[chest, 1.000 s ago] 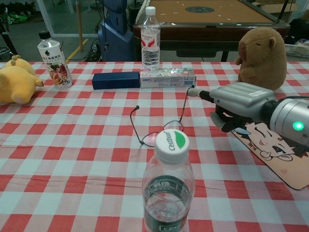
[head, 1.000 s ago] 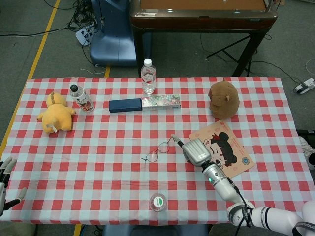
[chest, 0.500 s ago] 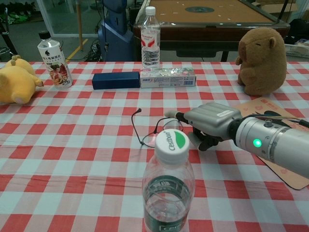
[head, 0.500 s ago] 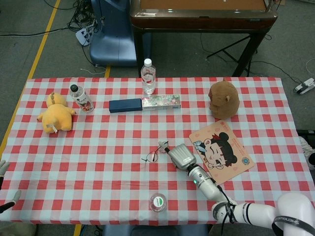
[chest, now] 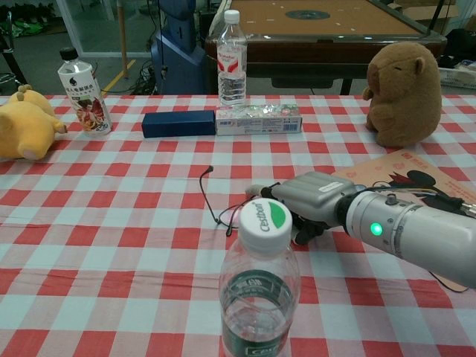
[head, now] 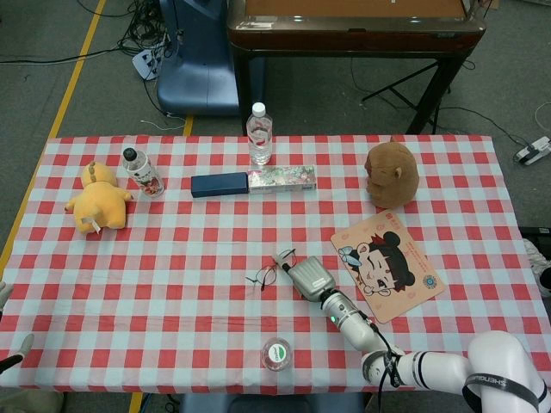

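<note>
Right hand (head: 307,277) was at the eyeglasses (head: 265,274), fingers' state hidden, so I'd pinch the thin frame gently, not the lenses.

Red-and-white checked cloth (head: 172,275) covers the surface; silver right hand (head: 307,277) by dark-framed glasses (head: 264,274); beyond it a brown plush (head: 392,174).

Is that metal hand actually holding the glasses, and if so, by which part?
It cannot be told. The right hand lies over the right side of the glasses, hiding any grip. The left hand holds nothing.
</note>
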You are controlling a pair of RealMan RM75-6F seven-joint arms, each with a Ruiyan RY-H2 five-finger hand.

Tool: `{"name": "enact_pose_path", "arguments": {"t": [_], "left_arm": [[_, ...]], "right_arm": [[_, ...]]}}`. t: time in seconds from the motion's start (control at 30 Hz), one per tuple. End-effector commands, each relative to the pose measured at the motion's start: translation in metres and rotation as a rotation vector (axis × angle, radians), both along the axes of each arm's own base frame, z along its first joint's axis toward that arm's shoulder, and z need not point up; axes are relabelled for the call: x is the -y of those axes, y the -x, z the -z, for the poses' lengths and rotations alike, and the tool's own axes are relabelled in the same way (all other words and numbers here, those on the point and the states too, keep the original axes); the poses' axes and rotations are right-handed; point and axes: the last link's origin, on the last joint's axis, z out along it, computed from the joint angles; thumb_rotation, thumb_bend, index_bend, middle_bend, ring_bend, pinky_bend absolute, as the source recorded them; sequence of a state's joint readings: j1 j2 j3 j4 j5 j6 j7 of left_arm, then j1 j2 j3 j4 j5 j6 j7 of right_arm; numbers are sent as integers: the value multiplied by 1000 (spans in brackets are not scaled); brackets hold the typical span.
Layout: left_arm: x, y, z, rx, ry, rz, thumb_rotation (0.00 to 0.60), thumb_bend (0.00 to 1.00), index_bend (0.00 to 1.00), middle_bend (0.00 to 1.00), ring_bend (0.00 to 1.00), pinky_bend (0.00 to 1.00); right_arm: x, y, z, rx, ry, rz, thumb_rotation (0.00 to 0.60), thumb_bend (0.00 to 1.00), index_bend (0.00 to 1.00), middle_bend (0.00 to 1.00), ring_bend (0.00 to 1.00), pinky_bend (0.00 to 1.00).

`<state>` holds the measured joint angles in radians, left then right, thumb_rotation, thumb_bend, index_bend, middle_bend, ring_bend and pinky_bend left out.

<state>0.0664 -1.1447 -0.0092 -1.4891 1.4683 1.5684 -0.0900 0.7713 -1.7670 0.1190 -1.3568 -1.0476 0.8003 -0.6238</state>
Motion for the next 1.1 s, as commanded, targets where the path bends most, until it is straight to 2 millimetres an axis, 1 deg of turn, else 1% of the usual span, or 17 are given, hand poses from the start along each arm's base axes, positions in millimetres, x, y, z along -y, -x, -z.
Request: {"name": "enact_pose_path", "arguments": {"t": [0.03,0.2,0.33,0.47,0.6,0.8,0.9,1.0,1.1], "left_arm": [[0,0,0,-1,1,-2,600,320,0,0,0,0],[0,0,2,-1,7,1,600,320,0,0,0,0],[-1,-3,3,-1,8,11,600,320,0,0,0,0],[-1,-4,3,-2,7,12,600,320,0,0,0,0],[0,-5,2,-1,4,15,600,320,0,0,0,0],[1,-3,0,-1,0,7,600,320,0,0,0,0],[1,-1,-1,-1,0,4,600,320,0,0,0,0],[1,-1,-1,0,-1,3,600,320,0,0,0,0],[1,1,-1,1,1,0,600,321,0,0,0,0]], "right_arm": [[-10,-6,-13,62,16,-51,600,685,0,905,890,835],[-35,-7,-30,80,-1,-135,600,685,0,905,890,835],[-49,-8,-35,65,-18,-194,600,685,0,905,890,835],[-58,-17,-36,65,-30,-241,600,685,0,905,891,835],[-57,-29,-28,58,-43,-274,600,685,0,905,893,835],[-54,-52,-5,42,-75,-307,600,685,0,905,894,835],[-50,-59,3,33,-47,-321,600,685,0,905,895,835],[-47,-60,5,31,-3,-318,600,685,0,905,901,836],[-41,-54,3,33,36,-278,600,686,0,906,904,836]]}}
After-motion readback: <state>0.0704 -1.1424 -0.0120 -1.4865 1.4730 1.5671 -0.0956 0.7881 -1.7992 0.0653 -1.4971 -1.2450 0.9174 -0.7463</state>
